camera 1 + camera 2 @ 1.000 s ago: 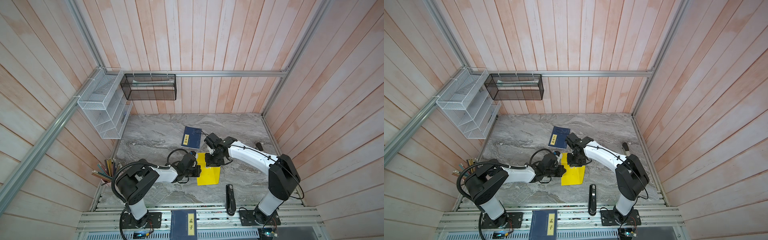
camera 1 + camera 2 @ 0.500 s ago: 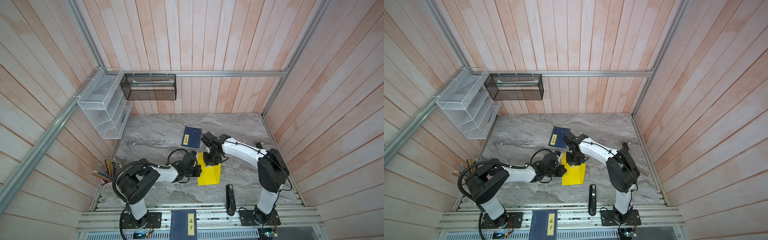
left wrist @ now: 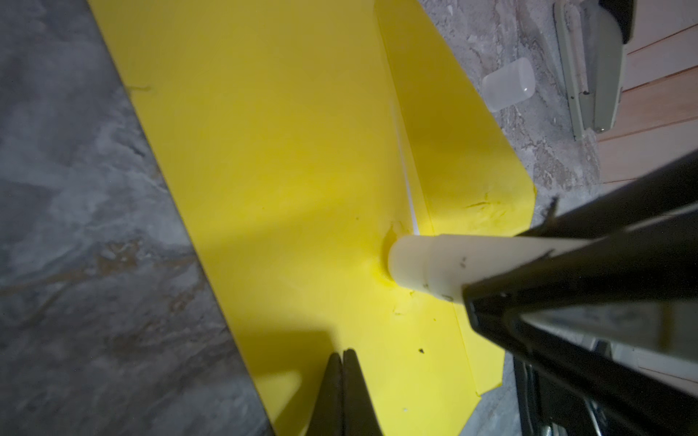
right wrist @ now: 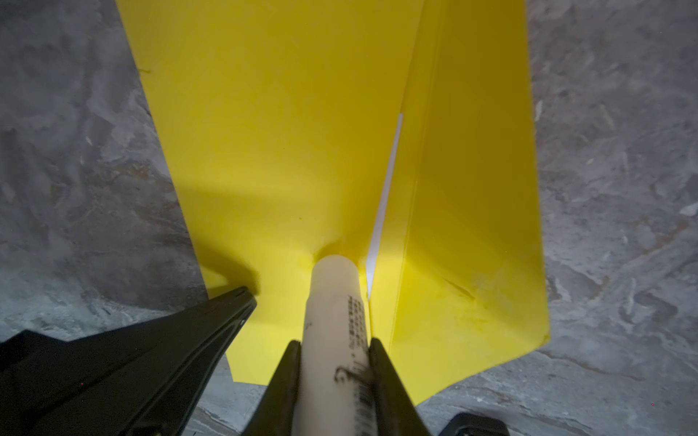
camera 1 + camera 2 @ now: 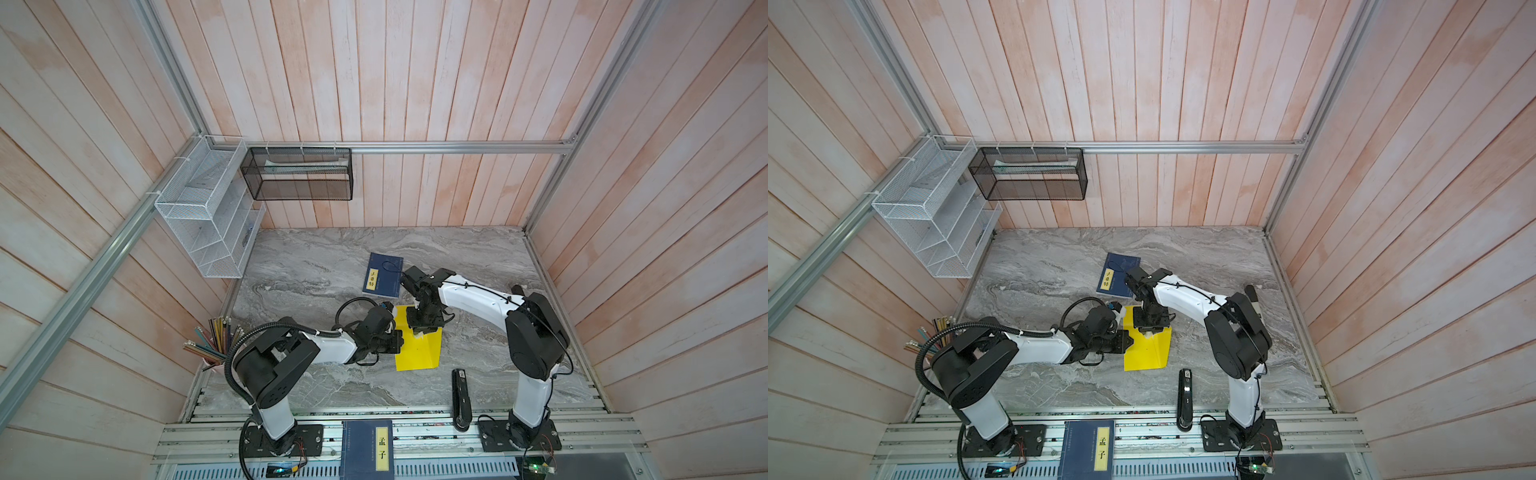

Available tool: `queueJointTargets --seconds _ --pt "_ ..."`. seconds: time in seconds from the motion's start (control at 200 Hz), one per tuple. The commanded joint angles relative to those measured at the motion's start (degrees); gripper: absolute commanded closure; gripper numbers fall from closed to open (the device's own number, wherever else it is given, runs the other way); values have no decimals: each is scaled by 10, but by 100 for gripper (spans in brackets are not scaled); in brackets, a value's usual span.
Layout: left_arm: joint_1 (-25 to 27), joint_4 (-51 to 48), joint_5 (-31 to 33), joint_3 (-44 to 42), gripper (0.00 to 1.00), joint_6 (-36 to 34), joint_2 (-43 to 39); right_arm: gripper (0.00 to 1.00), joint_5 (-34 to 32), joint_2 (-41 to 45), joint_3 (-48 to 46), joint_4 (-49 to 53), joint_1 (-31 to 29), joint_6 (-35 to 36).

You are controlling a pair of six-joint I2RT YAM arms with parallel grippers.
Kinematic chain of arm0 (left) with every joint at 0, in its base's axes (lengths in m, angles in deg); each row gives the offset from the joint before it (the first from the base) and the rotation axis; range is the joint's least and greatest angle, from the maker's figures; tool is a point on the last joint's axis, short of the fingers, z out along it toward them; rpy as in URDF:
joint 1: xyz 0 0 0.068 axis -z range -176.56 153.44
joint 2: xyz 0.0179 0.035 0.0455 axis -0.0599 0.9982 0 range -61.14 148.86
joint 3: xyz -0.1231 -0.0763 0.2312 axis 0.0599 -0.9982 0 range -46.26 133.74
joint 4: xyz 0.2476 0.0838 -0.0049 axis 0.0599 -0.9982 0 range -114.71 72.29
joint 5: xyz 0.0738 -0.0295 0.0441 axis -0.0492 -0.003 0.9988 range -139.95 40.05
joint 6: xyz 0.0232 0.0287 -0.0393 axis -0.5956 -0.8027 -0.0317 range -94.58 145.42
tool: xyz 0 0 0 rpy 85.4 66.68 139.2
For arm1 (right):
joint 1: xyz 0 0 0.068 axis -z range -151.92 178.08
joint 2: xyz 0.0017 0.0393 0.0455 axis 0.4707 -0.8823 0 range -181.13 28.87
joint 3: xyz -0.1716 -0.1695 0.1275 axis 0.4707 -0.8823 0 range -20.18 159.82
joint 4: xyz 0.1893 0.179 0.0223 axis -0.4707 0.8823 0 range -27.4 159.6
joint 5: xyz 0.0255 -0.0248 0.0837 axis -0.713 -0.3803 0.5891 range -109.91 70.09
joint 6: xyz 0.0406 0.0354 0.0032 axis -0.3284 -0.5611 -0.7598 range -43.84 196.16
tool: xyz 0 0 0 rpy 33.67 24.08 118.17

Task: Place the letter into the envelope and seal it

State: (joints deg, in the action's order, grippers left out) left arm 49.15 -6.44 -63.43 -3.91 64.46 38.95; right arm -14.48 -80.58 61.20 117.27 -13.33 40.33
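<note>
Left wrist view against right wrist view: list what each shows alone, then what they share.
Left wrist only: a small translucent plastic cap lying on the grey marble table, and the shut left gripper pressing the envelope.
Right wrist only: printed text along the glue stick, clamped in the right gripper.
Both: the bright yellow paper envelope, its raised flap, the white cylindrical glue stick pressed beside the fold.

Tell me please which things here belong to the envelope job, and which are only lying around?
In use:
- envelope, flap open
- letter, a white sliver at the envelope mouth
- glue stick, held by the right gripper, tip on the envelope
- left gripper, shut, pressing the envelope

Lying about:
- blue book
- stapler
- clear cap
- pencils
- wire racks
</note>
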Motion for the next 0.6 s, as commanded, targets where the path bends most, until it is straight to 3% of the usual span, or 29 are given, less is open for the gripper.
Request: queueJointTargets --seconds 0.0,0.595 --pt "3 -33 -4 10 100 -9 20 100 -3 -21 12 20 4 12" --pt "-1 -43 -8 16 100 -14 22 100 -30 -76 29 49 -11 46"
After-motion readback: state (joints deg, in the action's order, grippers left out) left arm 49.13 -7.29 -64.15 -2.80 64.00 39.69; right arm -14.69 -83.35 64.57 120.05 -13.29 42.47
